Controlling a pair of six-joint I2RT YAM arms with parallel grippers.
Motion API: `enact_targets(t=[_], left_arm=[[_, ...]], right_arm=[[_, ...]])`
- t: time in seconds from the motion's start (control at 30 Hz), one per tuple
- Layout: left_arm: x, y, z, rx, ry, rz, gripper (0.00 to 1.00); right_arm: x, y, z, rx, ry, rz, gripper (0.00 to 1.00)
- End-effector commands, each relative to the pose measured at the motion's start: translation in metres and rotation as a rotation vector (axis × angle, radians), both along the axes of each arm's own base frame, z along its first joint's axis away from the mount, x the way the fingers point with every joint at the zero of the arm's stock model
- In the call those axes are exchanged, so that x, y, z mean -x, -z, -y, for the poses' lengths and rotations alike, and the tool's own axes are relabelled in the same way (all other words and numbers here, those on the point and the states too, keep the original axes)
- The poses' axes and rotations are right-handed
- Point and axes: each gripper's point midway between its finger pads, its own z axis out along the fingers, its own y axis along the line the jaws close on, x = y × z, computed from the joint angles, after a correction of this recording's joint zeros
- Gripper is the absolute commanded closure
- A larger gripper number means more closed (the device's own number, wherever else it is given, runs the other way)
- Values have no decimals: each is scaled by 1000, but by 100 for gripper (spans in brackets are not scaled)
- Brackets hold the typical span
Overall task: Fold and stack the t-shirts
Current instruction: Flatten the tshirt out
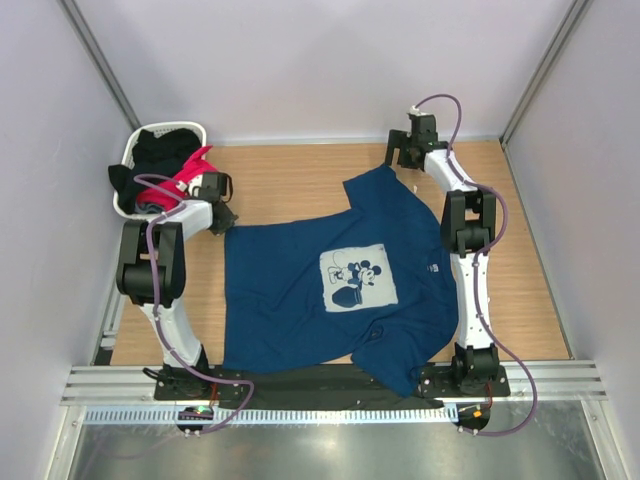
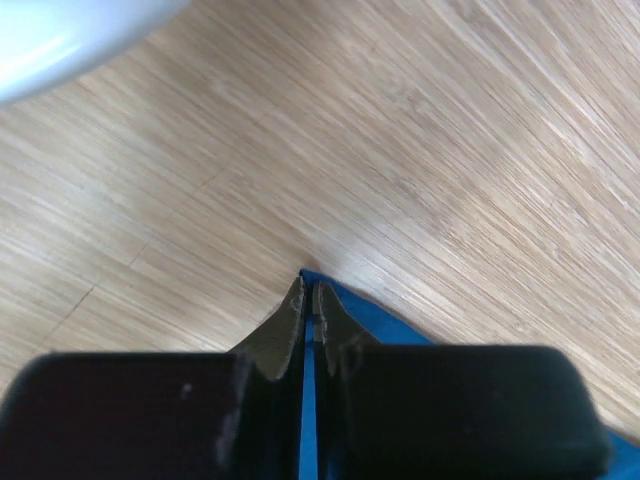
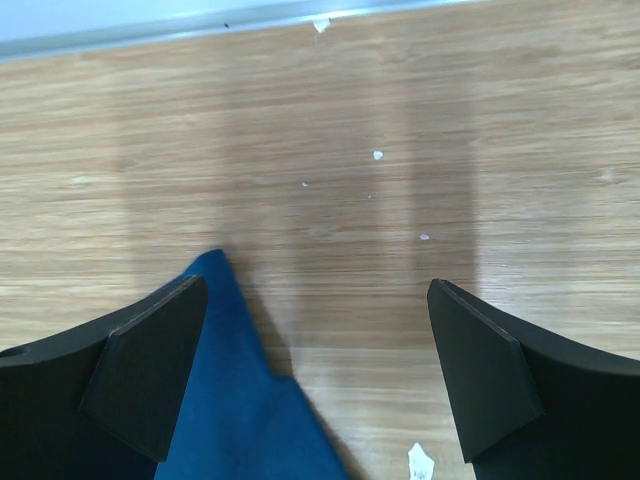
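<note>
On the wooden table point(image 1: 300, 185), the navy blue soft t-shirt with a mouse picture point(image 1: 290, 290) lies spread out. The left tool point(image 2: 308, 292) pinches its corner. The right tool point(image 3: 315, 290) is spread wide, maybe above a sleeve tip.

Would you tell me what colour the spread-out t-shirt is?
Navy blue t-shirt, clearest in the top external view.

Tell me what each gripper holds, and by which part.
Left gripper pinches the navy t-shirt by a hem corner. Right gripper is open and holds nothing.
</note>
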Motion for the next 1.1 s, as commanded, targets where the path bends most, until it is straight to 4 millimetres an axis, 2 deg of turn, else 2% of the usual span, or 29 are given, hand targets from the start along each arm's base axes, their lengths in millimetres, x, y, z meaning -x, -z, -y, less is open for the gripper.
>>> enact_targets(t=[0.0,0.17,0.33,0.67,0.73,0.93,0.97,1.07], left_arm=[[14,24,0,8,14,-80,100],[18,25,1,13,16,-85,100],[20,25,1,14,15,-86,100],[21,25,1,13,17,-87,100],[21,25,1,13,18,-82,100],[20,25,1,12,21,-79,100],[20,25,1,14,20,-77,100],[19,25,1,14,23,-76,100]], right_arm=[[-19,-17,1,-4,-17,83,2],[-26,-14,-10,-46,-59,99,4],[-23,-13,-27,-132,-105,89,9],[0,-2,-42,-170,-172,23,21],[6,7,-40,-141,-165,2,24],[21,9,-38,-120,-169,-31,33],[26,15,-38,-118,-170,-46,34],[26,13,-41,-107,-183,-40,35]])
